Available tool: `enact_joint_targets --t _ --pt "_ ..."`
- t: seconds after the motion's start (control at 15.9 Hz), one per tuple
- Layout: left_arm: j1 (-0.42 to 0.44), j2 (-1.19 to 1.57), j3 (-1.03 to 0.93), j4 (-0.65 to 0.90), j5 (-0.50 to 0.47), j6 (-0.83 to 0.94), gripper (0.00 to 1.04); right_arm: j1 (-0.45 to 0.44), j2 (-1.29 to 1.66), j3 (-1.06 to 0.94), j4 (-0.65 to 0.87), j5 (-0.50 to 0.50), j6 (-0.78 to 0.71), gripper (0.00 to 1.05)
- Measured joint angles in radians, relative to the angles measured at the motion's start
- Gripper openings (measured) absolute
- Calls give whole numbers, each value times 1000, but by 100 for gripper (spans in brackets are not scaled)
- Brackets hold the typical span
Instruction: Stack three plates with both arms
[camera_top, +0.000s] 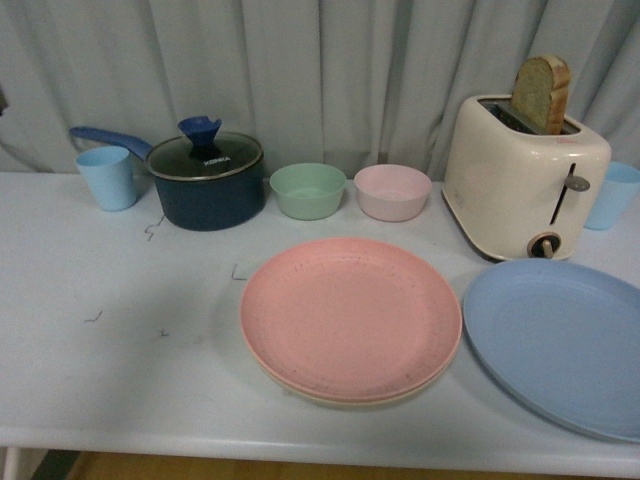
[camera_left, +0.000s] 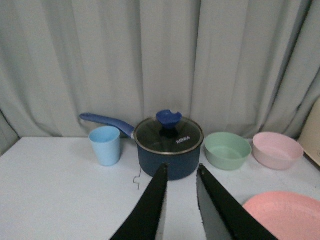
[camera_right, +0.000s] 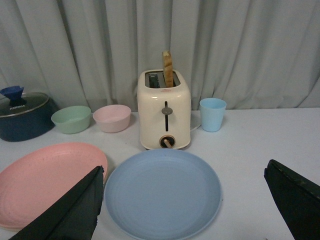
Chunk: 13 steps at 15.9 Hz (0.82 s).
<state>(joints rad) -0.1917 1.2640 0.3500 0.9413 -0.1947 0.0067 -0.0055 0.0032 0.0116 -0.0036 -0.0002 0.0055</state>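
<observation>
A pink plate (camera_top: 350, 315) lies mid-table on top of a beige plate (camera_top: 340, 398), of which only the front rim shows. The blue plate (camera_top: 560, 340) lies alone to its right, in front of the toaster. Neither arm shows in the front view. In the left wrist view my left gripper (camera_left: 180, 170) is nearly shut with nothing between its fingers, held above the table short of the pot, the pink plate (camera_left: 285, 215) off to one side. In the right wrist view my right gripper (camera_right: 185, 172) is wide open, its fingers either side of the blue plate (camera_right: 162, 192), apart from it.
Along the back stand a light blue cup (camera_top: 107, 177), a dark blue lidded pot (camera_top: 205, 180), a green bowl (camera_top: 308, 190), a pink bowl (camera_top: 392, 192), a cream toaster (camera_top: 525, 180) with bread, and another blue cup (camera_top: 612, 195). The table's front edge (camera_top: 300, 445) is near.
</observation>
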Motion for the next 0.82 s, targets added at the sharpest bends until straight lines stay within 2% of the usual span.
enact_joint_targets --t 0.06,0.13,0.5,0.57,0.82 --pt "16 -34 -55 -10 25 0 9 0 0 0 0 0 0 98" --pt "38 -70 -103 -26 40 -2 2 0 0 0 0 0 0 98" --pt "140 -362 -257 -149 142 -4 2 0 0 0 0 0 0 98" --pt "188 -374 -292 -80 187 -4 2 0 0 0 0 0 0 98" --pt "191 -558 -338 -255 194 -5 2 0 0 0 0 0 0 98"
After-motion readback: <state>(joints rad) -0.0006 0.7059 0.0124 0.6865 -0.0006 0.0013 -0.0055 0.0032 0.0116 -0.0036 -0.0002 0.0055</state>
